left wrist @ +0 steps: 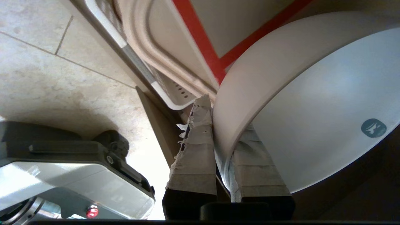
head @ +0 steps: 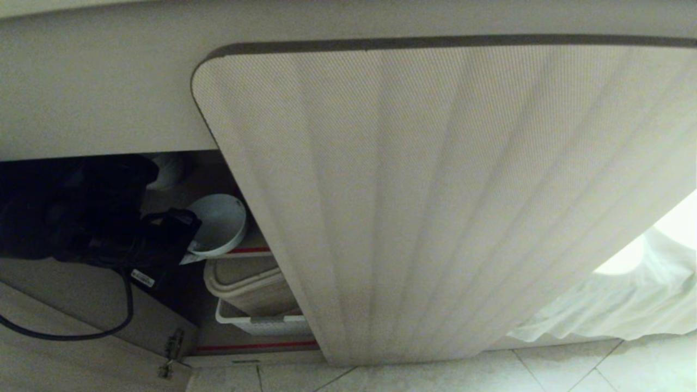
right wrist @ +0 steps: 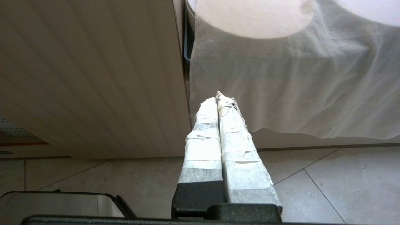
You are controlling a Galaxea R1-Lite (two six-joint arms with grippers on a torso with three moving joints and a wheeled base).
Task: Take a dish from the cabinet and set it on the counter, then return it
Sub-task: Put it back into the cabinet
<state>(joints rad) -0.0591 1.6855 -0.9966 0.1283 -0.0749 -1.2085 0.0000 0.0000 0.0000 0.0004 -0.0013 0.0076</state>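
Note:
The dish (head: 220, 226) is a small white bowl, tilted on its side in the dark opening of the cabinet (head: 179, 185), above the red-edged shelf (head: 248, 250). My left gripper (head: 191, 251) reaches in from the left and is shut on its rim. In the left wrist view one taped finger (left wrist: 193, 147) lies outside the dish (left wrist: 312, 109) wall and the other finger (left wrist: 259, 165) inside it. The counter's thick pale edge (head: 98, 92) runs above the opening. My right gripper (right wrist: 217, 98) hangs shut and empty over the floor.
The ribbed beige door (head: 435, 190) stands open across the middle. On the lower shelf a white perforated basket (head: 261, 325) holds beige trays (head: 250, 283). More white crockery (head: 169, 169) sits deeper inside. A white cloth (head: 626, 294) hangs at the right.

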